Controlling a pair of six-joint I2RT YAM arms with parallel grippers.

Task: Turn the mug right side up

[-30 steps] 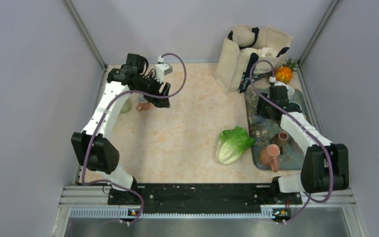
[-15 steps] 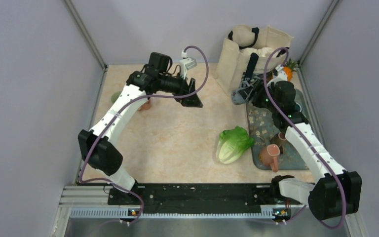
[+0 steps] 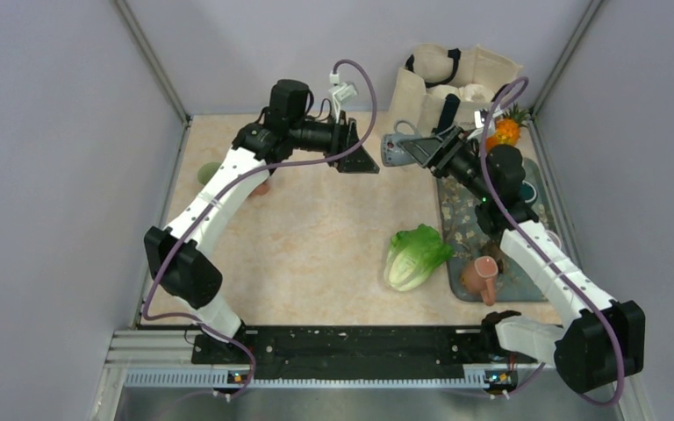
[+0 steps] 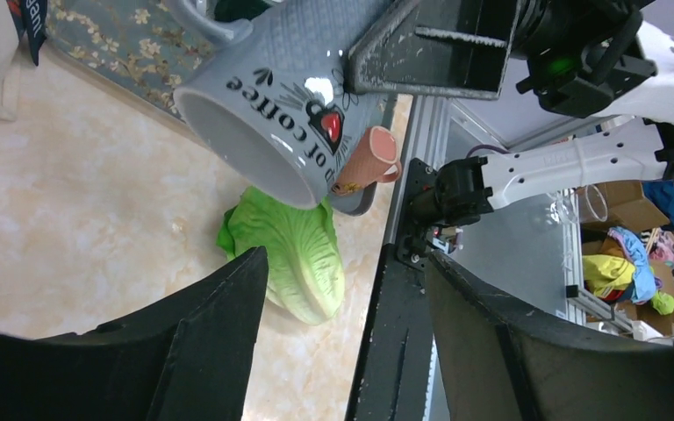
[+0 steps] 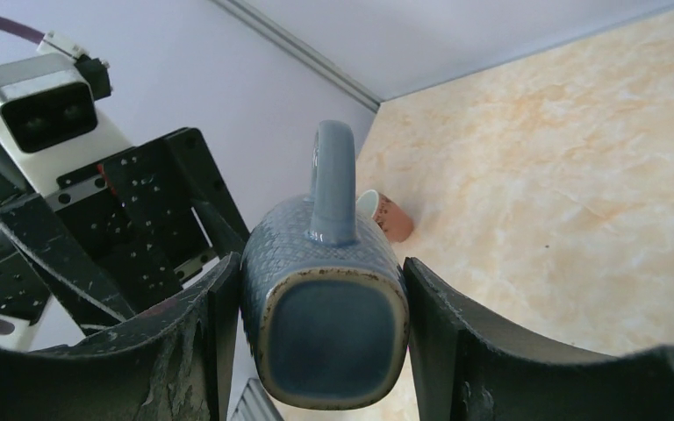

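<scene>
A grey-blue mug (image 3: pixel 395 149) with a woven texture and black lettering hangs in the air on its side. My right gripper (image 3: pixel 423 150) is shut on its body near the base. In the right wrist view the mug (image 5: pixel 325 307) shows its square bottom between my fingers (image 5: pixel 320 285), handle pointing up. Its open mouth faces my left gripper (image 3: pixel 362 160), which is open, empty and level with it a short way to the left. The left wrist view shows the mug (image 4: pixel 272 105) above and beyond the open left gripper (image 4: pixel 344 263).
A lettuce (image 3: pixel 417 254) lies mid-table. A floral mat (image 3: pixel 461 219) on the right carries two brown mugs (image 3: pixel 481 276). A canvas tote bag (image 3: pixel 452 83) and a pineapple (image 3: pixel 505 132) stand at the back right. A small brown cup (image 3: pixel 260 187) sits at the far left.
My right gripper lifted the grey-blue mug off the mat and carried it up and left. My left arm swung right from the small brown cup to face the mug.
</scene>
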